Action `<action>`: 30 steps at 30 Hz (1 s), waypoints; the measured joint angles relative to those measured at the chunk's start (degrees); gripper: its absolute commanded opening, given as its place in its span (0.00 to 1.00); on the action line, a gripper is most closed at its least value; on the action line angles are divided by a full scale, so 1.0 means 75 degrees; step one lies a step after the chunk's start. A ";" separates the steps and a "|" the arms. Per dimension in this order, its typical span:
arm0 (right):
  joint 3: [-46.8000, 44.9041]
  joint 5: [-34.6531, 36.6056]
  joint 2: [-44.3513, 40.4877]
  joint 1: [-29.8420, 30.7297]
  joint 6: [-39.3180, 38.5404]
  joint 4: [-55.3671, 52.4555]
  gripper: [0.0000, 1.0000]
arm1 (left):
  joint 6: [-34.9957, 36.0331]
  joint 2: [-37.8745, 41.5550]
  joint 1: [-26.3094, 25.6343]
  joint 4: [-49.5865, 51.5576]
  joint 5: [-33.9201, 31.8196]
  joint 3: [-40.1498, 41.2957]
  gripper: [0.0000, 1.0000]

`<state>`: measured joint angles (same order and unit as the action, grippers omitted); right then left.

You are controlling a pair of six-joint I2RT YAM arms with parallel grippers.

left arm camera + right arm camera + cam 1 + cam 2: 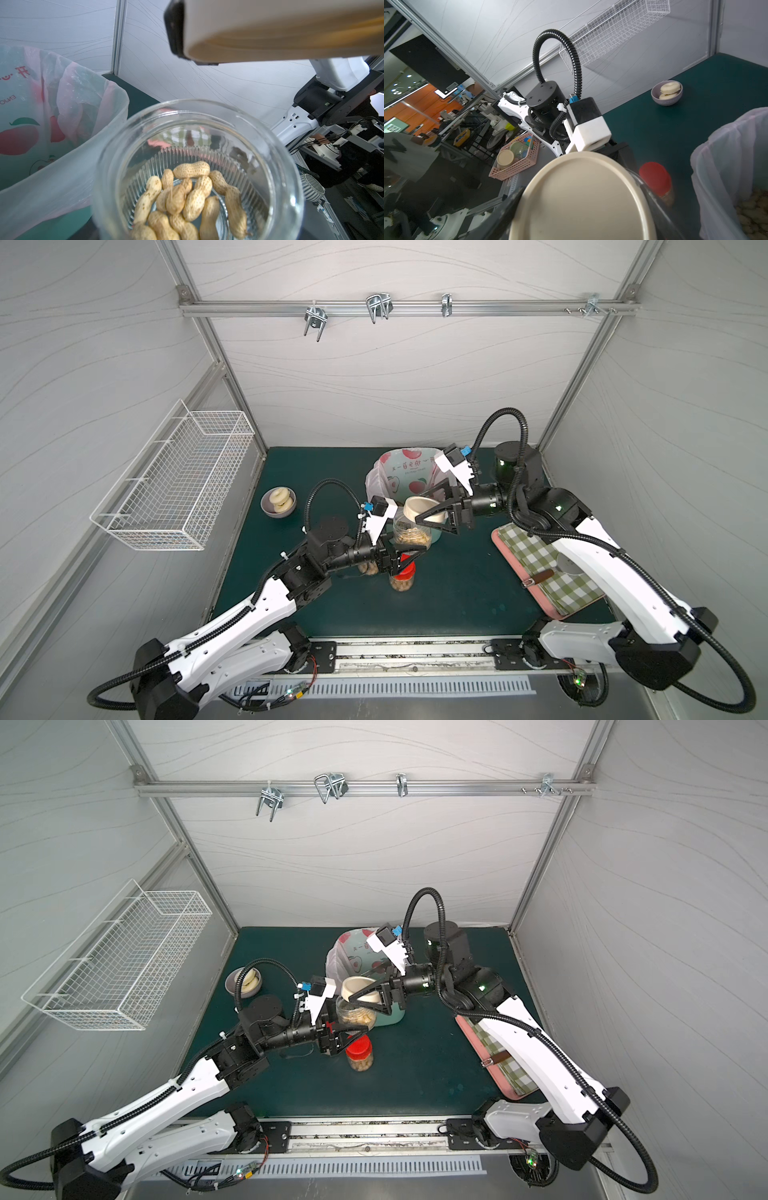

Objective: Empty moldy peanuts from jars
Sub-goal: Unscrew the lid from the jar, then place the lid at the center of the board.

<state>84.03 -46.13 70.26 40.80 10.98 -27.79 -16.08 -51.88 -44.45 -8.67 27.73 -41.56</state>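
Left gripper (409,543): I have it clamped around the wall of the squat clear glass jar (197,108), mouth up, so nothing spills before the pour.
Right gripper (420,508): it is clenched across the wide beige round lid (579,199). I hold the lid just above the jar's mouth with a clear gap, which leaves the mouth free.
Bin: the mint-green plastic bin (392,1020), lined with a pink fruit-print bag (62,93), stands just behind the held jar with its opening up. In the right wrist view a pale tan heap (756,209) lies in the bag, and I take it for peanuts.
Held jar: it sits beside the bin's near wall, not over the opening. By my judgement it needs carrying across the rim and tipping.
Second jar: the taller clear jar with a red screw lid (358,1050) stands upright on the dark green mat (457,593). Its lid is on and there are nuts inside. It is just on the near side of the left gripper, and I reckon it waits its turn.
Lid against jar: they are apart and the lid is tilted, so I judge the opening step done.
Peanuts: the pale tan peanuts in their shells (187,197) lie in a low pile on the held jar's floor. That puts them between the left gripper's jaws and below the right gripper.
Risk: a fast tip could scatter shells past the bag's edge.
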 measured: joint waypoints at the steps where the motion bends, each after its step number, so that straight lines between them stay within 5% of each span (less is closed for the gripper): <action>1: -0.0023 0.0210 -0.0064 -0.0020 0.0000 0.0000 0.56 | 0.0003 0.0015 0.0000 0.0041 -0.0035 0.0000 0.00; 18: -0.1612 0.3564 -0.1818 -0.0294 0.0032 -0.0125 0.56 | 0.0431 0.0775 -0.0003 0.0988 -0.1169 0.0000 0.00; 30: -0.4246 0.5866 -0.3885 -0.0294 0.0769 0.0216 0.55 | 0.1096 0.1585 -0.0117 0.1923 -0.2605 0.0204 0.00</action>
<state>52.18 -2.13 41.12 38.59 16.75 -26.17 -7.86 -39.99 -45.32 5.76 8.19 -40.03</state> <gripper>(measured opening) 0.806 0.835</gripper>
